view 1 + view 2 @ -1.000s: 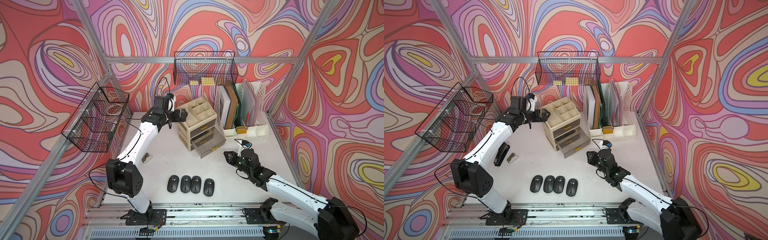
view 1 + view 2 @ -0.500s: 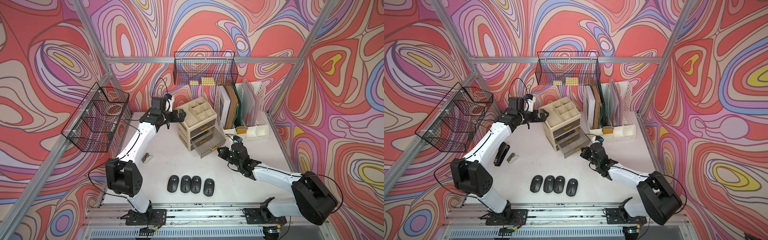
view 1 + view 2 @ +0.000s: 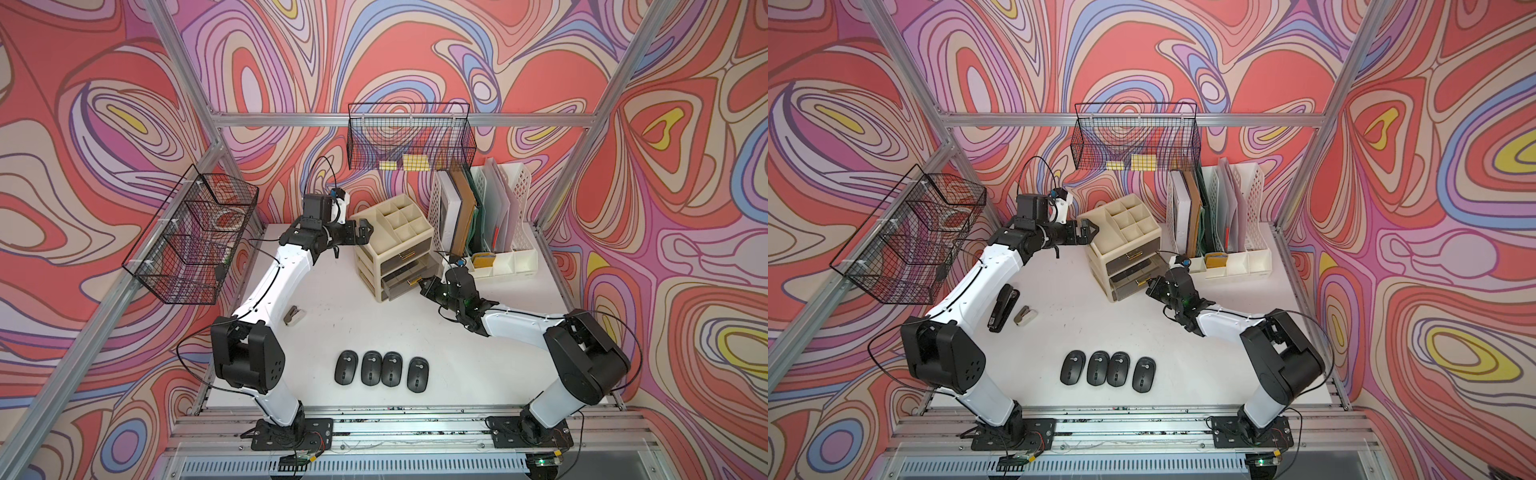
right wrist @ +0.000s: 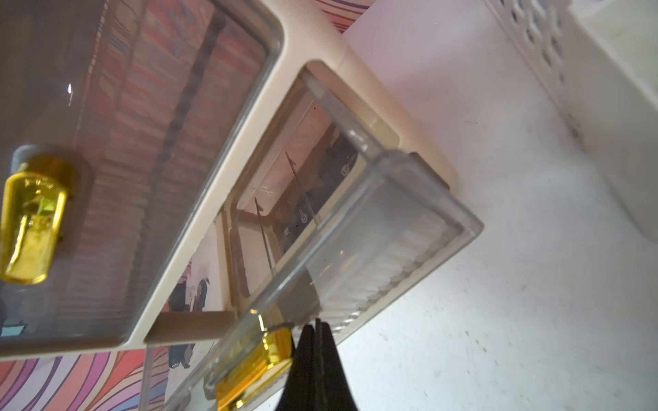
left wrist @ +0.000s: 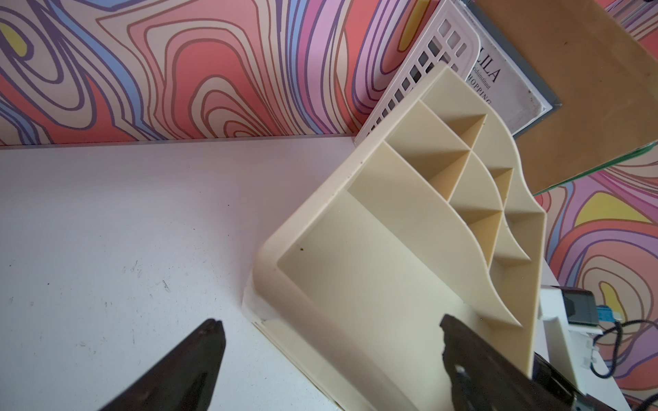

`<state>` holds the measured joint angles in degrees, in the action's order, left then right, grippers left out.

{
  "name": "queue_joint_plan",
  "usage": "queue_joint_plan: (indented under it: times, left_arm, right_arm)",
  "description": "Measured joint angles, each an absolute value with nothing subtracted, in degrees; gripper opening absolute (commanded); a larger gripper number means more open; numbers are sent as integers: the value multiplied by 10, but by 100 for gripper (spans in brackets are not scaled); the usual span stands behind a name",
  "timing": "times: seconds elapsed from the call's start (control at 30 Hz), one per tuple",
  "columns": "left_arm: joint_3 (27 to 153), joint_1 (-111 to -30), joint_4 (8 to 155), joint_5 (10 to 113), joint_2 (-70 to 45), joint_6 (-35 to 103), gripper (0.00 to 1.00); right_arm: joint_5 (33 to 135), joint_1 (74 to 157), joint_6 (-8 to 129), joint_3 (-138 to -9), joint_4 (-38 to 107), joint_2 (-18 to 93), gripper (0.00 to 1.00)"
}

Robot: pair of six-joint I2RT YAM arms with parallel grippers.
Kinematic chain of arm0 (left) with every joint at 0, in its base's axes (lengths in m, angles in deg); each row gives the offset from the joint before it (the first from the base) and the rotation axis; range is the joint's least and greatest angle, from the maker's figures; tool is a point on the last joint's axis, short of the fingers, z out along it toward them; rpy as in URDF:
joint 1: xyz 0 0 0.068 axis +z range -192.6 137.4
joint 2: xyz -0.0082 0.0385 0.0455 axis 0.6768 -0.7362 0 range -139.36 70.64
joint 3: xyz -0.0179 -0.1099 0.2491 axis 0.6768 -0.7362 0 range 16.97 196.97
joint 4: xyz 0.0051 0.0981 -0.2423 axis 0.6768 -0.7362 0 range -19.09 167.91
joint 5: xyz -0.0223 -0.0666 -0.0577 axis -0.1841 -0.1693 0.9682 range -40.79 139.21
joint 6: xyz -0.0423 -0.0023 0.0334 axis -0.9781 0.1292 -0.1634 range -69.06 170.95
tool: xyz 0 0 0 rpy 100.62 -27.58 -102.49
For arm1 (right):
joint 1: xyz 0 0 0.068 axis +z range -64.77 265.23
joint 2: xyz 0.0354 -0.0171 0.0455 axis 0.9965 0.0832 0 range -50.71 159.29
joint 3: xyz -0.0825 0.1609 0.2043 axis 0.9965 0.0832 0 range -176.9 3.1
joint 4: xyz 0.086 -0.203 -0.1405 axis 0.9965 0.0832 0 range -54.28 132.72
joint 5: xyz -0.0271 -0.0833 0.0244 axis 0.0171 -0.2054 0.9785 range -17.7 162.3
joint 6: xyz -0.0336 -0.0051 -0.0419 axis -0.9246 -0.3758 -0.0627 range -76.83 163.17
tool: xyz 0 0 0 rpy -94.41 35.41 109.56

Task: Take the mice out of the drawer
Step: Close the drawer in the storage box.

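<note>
Right claw (image 4: 316, 329) first: you have its black fingers pinched flat together with nothing between them. The tips are against the front of the drawer (image 4: 374, 227), just beside the gold handle (image 4: 251, 370). Your left claw (image 5: 327, 327) stands wide and grips nothing, straddling a top corner of the organiser (image 5: 391, 249); you cannot tell from these views whether it touches.

Readable print is scarce. A white book cover (image 5: 505, 96) in the file rack (image 3: 486, 216) shows cut-off black letters ending "ILA" and, lower, "HOPPING". Each mouse has a small white round logo, too small to read.

That drawer is the middle of three and is pulled partway out of the organiser. Four mice (image 3: 371, 368) lie in a row on the table (image 3: 374, 324) near its front edge, the fourth slightly apart. More dark bodies with white logos show through the drawer's clear wall; how many is unclear.

Your right wrist sits just beside the file rack. A long black stapler (image 3: 1003, 309) and a grey-beige staple remover (image 3: 1024, 314) lie by the left arm, well apart from the drawer. Two black wire baskets (image 3: 409, 141) hang on the walls, one holding yellow notes.

The drawer is smoky clear plastic with a ribbed front. Its handle is shiny, the organiser is matte cream with wave-cut dividers, and the table is white and scuffed.
</note>
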<state>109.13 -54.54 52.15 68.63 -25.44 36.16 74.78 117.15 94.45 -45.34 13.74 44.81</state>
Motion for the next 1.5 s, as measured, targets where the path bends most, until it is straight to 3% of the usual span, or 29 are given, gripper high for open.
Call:
queue_joint_plan:
  times: [0.53, 0.73, 1.1, 1.5]
  left_arm:
    - [1091, -545, 517, 690, -256, 362, 100]
    - [1091, -545, 516, 690, -256, 362, 100]
    - [1091, -541, 513, 690, -256, 362, 99]
    - [1091, -541, 512, 691, -256, 362, 99]
  right_arm:
    - [766, 1172, 938, -562, 124, 559, 0]
    - [766, 1172, 940, -547, 102, 554, 16]
    - [774, 1166, 999, -408, 1, 460, 41]
    - [802, 1138, 1122, -333, -197, 543, 45]
